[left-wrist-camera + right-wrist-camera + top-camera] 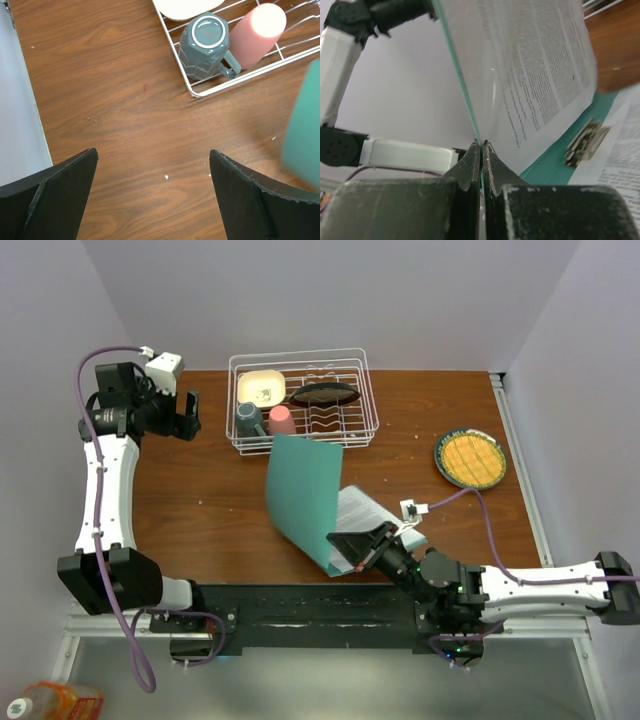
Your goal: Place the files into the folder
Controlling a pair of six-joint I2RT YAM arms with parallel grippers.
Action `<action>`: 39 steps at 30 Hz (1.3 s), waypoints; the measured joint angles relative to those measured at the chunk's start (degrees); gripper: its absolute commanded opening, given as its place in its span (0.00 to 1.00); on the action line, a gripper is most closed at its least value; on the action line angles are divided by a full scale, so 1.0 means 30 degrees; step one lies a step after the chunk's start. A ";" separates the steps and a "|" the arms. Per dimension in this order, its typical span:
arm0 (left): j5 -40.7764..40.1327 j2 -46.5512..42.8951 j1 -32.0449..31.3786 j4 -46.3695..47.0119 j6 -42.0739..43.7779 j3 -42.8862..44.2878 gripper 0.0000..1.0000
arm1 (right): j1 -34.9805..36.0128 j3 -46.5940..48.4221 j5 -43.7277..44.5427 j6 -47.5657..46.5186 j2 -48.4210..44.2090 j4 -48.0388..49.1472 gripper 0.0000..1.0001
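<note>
Nearest the bases, well in front of the rack [372, 390], the right gripper [358, 548] is clamped tight, its jaws pinching the edge of the folder [305, 495] cover. The teal cover stands lifted at a steep tilt, leaning up toward the rack's front edge with its top edge overlapping the wire as seen from above. From the right wrist view the fingers [470, 165] meet with no gap on the thin teal edge, and one of the files [540, 65], dense with black print, lies against the cover's inner face. Just under it the metal clip [585, 142] sits at the spine on the folder's flat half, with more printed paper beside it. From above, white sheets [362, 508] show behind the raised cover, on the side away from the left arm. On to the rack itself: a grey mug [207, 45] and a pink cup [257, 32] lie in its near-left corner. Left of the rack, the left gripper [188, 415] hangs over bare table [200, 510], jaws spread wide, holding nothing. Right of the rack, well apart, sits a plate [439, 456].
</note>
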 measured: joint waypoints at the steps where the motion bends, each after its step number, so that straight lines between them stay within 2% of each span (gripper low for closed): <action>1: 0.0029 -0.0066 0.0000 0.0000 0.0000 -0.0138 1.00 | 0.0015 0.0933 -0.0415 -0.0379 0.0998 0.0219 0.00; 6: 0.0095 -0.0583 0.0000 0.0080 0.0029 -0.0765 1.00 | 0.0109 0.2382 -0.0291 0.0175 0.1399 -0.1107 0.00; 11: 0.0430 -0.0765 -0.0007 0.0080 0.0124 -0.0976 1.00 | 0.0095 0.3133 0.1107 0.3395 0.1071 -0.6200 0.00; 16: 0.0743 -0.0765 -0.0007 0.0022 0.0364 -0.1158 1.00 | 0.0102 0.5960 0.1523 0.6215 0.4656 -1.1985 0.00; 17: 0.0780 -0.0765 -0.0007 -0.0029 0.0437 -0.1253 1.00 | 0.0102 0.6506 0.1472 0.6513 0.5632 -1.2954 0.20; 19: 0.0809 -0.0736 -0.0007 -0.0226 0.0597 -0.1355 1.00 | 0.0102 0.7322 0.1341 0.7082 0.7155 -1.4600 0.44; 20: 0.0809 -0.0729 -0.0007 -0.0299 0.0692 -0.1392 1.00 | 0.0095 0.7635 0.1297 0.7235 0.7745 -1.5395 0.61; 21: 0.0816 -0.0721 -0.0007 -0.0350 0.0721 -0.1406 1.00 | 0.0095 0.7927 0.1246 0.7329 0.8240 -1.6203 0.66; 23: 0.0831 -0.0699 -0.0007 -0.0386 0.0780 -0.1421 1.00 | 0.0102 0.8371 0.1166 0.7490 0.8932 -1.7602 0.68; 26: 0.0889 -0.0627 -0.0007 -0.0423 0.0896 -0.1421 1.00 | 0.0095 0.8845 0.0976 0.7198 0.9326 -1.8994 0.54; 27: 0.0903 -0.0590 -0.0007 -0.0452 0.0911 -0.1421 1.00 | 0.0095 0.8990 0.0911 0.6951 0.9377 -1.9234 0.45; 28: 0.0918 -0.0561 -0.0007 -0.0495 0.0925 -0.1421 1.00 | 0.0095 0.9063 0.0860 0.6666 0.9406 -1.9263 0.42; 31: 0.0940 -0.0503 -0.0007 -0.0699 0.1100 -0.1421 1.00 | 0.0087 0.9238 0.0299 0.4051 0.9799 -1.8622 0.42; 33: 0.0947 -0.0481 -0.0007 -0.0794 0.1231 -0.1428 1.00 | 0.0080 0.9245 -0.0386 0.1727 1.0411 -1.7500 0.52; 34: 0.0947 -0.0481 -0.0007 -0.0794 0.1260 -0.1435 1.00 | 0.0080 0.9275 -0.0874 0.0189 1.0943 -1.6764 0.65; 37: 0.0954 -0.0474 -0.0007 -0.0823 0.1282 -0.1479 1.00 | 0.0080 1.0251 -0.2040 -0.4350 1.3289 -1.5511 0.77; 39: 0.0962 -0.0466 -0.0007 -0.0852 0.1348 -0.1479 1.00 | 0.0080 1.1606 -0.2353 -0.7162 1.5278 -1.4921 0.78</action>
